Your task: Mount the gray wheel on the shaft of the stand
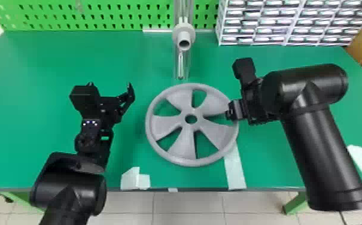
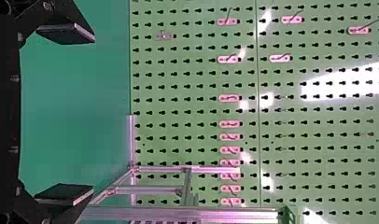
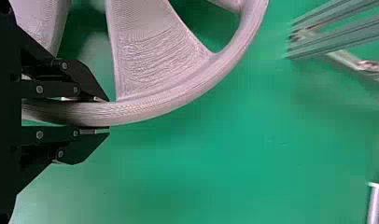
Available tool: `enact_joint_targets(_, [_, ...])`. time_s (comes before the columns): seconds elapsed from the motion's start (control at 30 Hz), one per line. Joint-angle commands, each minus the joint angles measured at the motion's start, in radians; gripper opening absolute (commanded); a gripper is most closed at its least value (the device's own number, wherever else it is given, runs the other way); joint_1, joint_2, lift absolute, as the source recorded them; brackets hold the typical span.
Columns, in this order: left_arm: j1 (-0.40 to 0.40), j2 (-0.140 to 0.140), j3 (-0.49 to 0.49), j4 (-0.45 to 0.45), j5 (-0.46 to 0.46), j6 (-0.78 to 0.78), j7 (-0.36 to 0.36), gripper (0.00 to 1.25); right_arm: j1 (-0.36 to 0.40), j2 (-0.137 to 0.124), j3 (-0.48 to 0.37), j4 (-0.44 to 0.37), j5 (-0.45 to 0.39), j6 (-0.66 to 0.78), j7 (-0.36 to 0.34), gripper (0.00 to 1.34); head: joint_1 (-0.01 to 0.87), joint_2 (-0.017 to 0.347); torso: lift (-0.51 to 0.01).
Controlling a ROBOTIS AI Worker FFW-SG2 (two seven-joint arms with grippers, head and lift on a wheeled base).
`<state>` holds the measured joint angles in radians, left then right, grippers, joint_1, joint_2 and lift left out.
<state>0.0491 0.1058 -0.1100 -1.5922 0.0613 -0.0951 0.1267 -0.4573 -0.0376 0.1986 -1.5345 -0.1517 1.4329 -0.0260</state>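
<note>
The gray wheel (image 1: 184, 146) lies over the green table in front of the stand (image 1: 180, 65), whose round gray shaft (image 1: 184, 37) points toward me. At the wheel's right rim is my right gripper (image 1: 231, 113). In the right wrist view, my right gripper (image 3: 101, 114) is shut on the rim of the wheel (image 3: 178, 91), one finger on each side. My left gripper (image 1: 126, 98) stands left of the wheel, apart from it. The left wrist view has my left gripper (image 2: 78, 114) with its fingers wide apart and nothing between them.
A white drawer cabinet (image 1: 284, 24) stands at the back right, beside a green pegboard (image 1: 99, 15). Pale tape (image 1: 234, 167) runs from under the wheel to the table's front edge. A small white piece (image 1: 135, 179) is near that edge, left of the tape.
</note>
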Motion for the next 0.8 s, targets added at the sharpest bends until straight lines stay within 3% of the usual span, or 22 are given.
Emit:
enact_joint_targets(0.0, [0.002,0.0,0.001,0.0,0.0,0.0,0.002,1.1,0.031,-0.005,0.001,-0.041,-0.003,-0.06,0.0,0.19,0.865,0.052,-0.101])
enact_joint_targets(0.37, [0.009,0.0,0.012,-0.031,0.002,0.021,0.011,1.1,0.08,-0.015,0.013,-0.081,-0.003,-0.198,0.0,0.16,0.865,0.052,-0.101])
enact_joint_targets(0.77, [0.101,0.008,-0.002,-0.219,0.017,0.098,0.048,1.1,0.115,-0.016,0.012,-0.09,-0.002,-0.287,0.0,0.16,0.865,0.052,-0.101])
